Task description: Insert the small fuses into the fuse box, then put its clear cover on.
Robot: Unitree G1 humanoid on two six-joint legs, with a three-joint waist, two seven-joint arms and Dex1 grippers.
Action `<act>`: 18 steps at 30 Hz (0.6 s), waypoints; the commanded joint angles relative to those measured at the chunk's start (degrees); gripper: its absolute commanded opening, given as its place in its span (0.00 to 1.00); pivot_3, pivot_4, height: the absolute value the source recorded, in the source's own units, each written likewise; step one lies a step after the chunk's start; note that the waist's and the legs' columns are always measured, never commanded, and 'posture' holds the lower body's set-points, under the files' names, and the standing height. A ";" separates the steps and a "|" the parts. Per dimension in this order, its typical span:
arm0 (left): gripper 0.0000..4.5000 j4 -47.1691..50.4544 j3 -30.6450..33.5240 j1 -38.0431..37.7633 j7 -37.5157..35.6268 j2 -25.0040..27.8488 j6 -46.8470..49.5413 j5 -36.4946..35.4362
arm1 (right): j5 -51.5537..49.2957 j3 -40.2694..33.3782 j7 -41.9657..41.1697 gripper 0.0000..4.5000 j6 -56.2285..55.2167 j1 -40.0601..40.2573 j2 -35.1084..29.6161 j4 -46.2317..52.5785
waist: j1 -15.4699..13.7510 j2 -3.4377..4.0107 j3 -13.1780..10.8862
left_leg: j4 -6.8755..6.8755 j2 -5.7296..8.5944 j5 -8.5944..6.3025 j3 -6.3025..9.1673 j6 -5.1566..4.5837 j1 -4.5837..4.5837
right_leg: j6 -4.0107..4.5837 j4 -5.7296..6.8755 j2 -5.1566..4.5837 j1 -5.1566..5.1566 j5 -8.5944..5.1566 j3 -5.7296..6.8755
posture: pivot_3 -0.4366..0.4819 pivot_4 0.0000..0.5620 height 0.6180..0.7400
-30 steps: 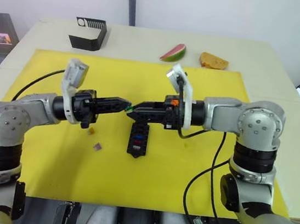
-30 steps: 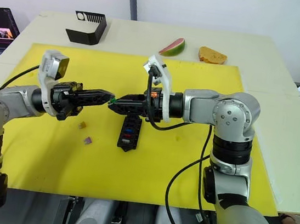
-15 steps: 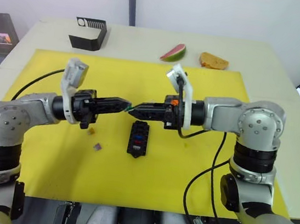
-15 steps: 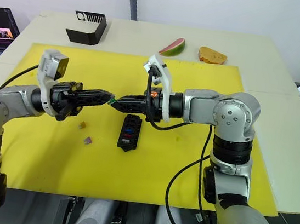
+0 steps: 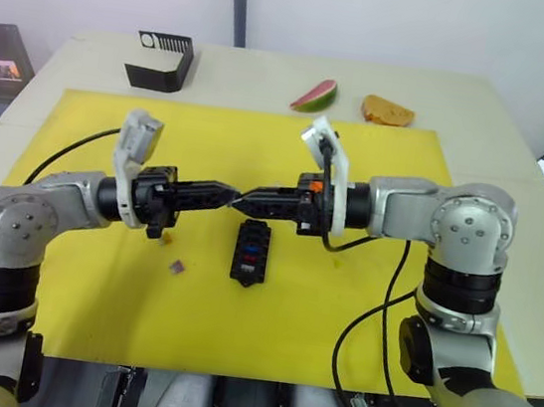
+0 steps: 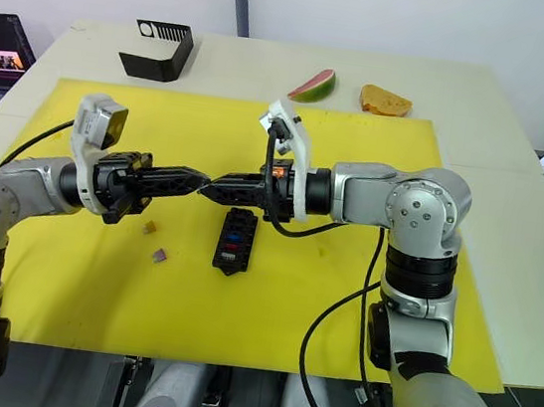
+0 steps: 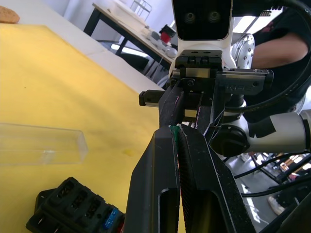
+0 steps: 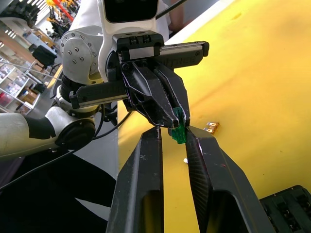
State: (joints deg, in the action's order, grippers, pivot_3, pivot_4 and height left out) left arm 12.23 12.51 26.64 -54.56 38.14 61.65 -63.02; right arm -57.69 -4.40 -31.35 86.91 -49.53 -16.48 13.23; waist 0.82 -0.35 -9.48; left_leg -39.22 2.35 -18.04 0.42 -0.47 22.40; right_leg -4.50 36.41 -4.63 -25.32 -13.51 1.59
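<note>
My left gripper (image 5: 225, 195) and my right gripper (image 5: 249, 201) meet tip to tip in the air above the yellow mat (image 5: 358, 315), and the green fuse (image 8: 179, 130) stands between them: the left fingers (image 7: 167, 160) are closed on it, and the right fingers (image 8: 199, 145) are closed on it too, so I judge it a handover not yet finished. The fuse box (image 5: 250, 252) lies on the mat just below the tips and toward me, its long axis pointing away from me, nearer to the right arm. The clear cover (image 7: 41, 144) lies on the mat just behind the box, and a purple fuse (image 5: 176, 267) and a yellow fuse (image 6: 150, 227) lie loose to its left.
</note>
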 commanded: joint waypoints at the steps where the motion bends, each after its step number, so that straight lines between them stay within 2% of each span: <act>1: 0.00 1.02 0.51 -0.03 0.49 0.29 -0.89 -0.30 | -2.67 -0.59 -0.25 0.16 0.28 -1.84 0.88 1.64 | -0.01 0.00 0.00 | 0.00 0.00 0.00 0.00 0.00 0.00 | 0.00 0.00 0.00 0.00 0.00 0.00 | 0.48 0.27 1.00; 4: 0.00 1.17 0.48 -0.21 0.53 0.34 -0.72 -0.47 | -2.95 -0.84 0.11 0.00 0.60 -2.17 1.21 1.75 | -0.02 0.00 0.00 | 0.00 0.00 0.00 0.00 0.00 0.00 | 0.00 0.00 0.00 0.00 0.00 0.00 | 0.48 0.27 1.00; 15: 0.00 1.75 -0.30 -0.93 0.11 1.14 -0.42 -0.51 | -3.66 -1.13 0.53 0.00 1.03 -2.80 1.26 1.63 | 0.00 0.00 0.00 | 0.00 0.00 0.00 0.00 -0.01 0.00 | 0.00 -0.01 -0.01 0.00 0.00 0.00 | 0.48 0.27 1.00; 18: 0.23 1.62 -1.05 -0.75 0.31 1.67 -0.47 0.50 | -3.18 -0.33 0.23 0.00 1.12 -2.89 0.55 1.60 | 0.02 0.00 0.00 | 0.01 0.00 0.00 0.00 -0.01 0.00 | 0.00 -0.02 -0.01 0.00 0.00 0.00 | 0.48 0.27 1.00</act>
State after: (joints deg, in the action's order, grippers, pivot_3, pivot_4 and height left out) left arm 12.51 12.31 25.87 -54.53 38.99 61.32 -63.03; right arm -58.92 -4.62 -30.19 88.53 -49.96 -16.30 13.23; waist 0.84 -0.34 -9.49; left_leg -39.20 2.35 -18.05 0.42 -0.48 22.40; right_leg -4.50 36.40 -4.64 -25.32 -13.52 1.59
